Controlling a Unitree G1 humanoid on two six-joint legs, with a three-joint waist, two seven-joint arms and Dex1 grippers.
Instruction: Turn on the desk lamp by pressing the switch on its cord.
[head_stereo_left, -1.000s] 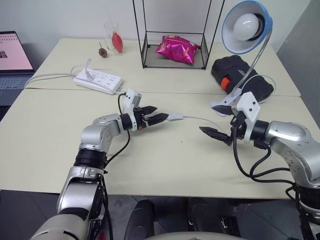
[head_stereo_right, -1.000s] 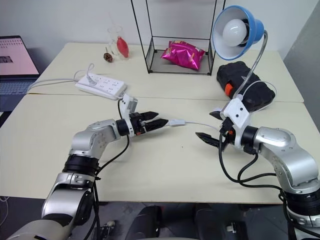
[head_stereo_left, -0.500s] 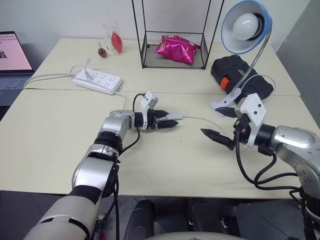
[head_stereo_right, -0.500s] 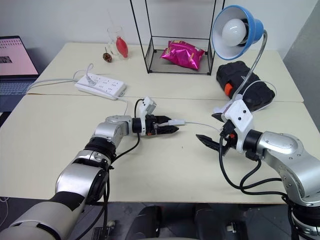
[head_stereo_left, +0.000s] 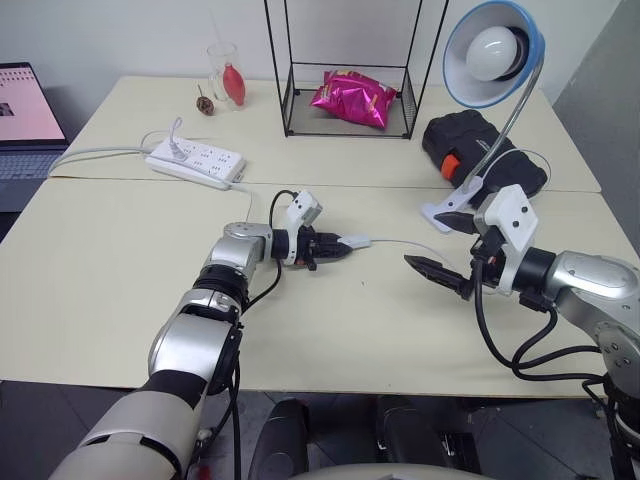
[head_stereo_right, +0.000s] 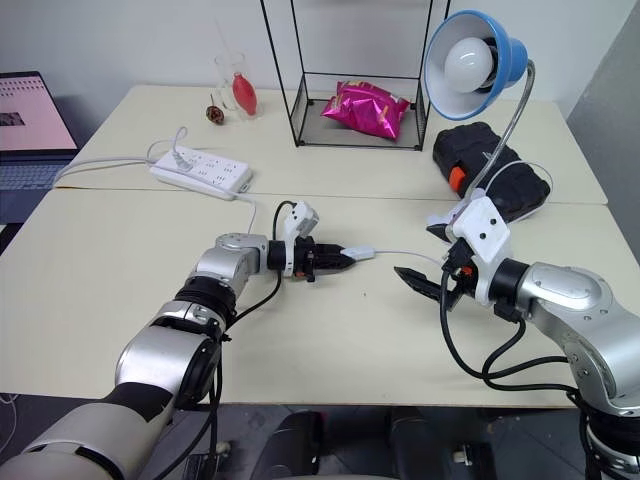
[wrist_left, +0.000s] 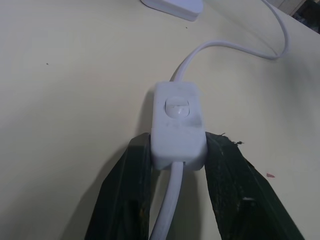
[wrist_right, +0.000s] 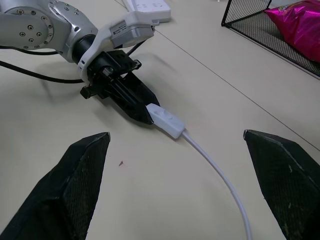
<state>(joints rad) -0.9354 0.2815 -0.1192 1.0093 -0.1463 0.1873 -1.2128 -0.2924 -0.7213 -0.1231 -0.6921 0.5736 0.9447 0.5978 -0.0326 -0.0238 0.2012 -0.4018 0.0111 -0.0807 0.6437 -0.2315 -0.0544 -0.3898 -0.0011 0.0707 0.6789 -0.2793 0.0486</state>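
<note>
A: Where is the switch (wrist_left: 178, 125)?

B: On the cream counter (head_stereo_left: 120, 270), near its middle. The left gripper (head_stereo_left: 338, 245) is clamped on it. In the left wrist view the two black fingers (wrist_left: 125, 185) pinch the near end of the white box from either side, and the round button on its top face is uncovered.

A: Do the head views show that button?

B: No, there the switch is too small to make it out. They do show the cord (head_stereo_left: 405, 243) running from the switch toward three o'clock, to the white clip base of the desk lamp (head_stereo_left: 494, 52).

A: And the lamp?

B: It stands at about two o'clock on the counter, blue shade tilted and white bulb showing, with no glow I can make out.

A: The right gripper (head_stereo_left: 437, 272)?

B: Spread wide and empty, well above the counter at three o'clock from the switch, pointing toward it. Its wrist view shows the two fingers (wrist_right: 80, 170) well apart, with the switch, the cord and the left gripper between them and farther off.

A: Anything else?

B: A white power strip (head_stereo_left: 196, 160) at ten o'clock, a pink foil bag (head_stereo_left: 353, 100) inside a wire frame at twelve, and a black pouch (head_stereo_left: 480, 150) behind the lamp base.
</note>
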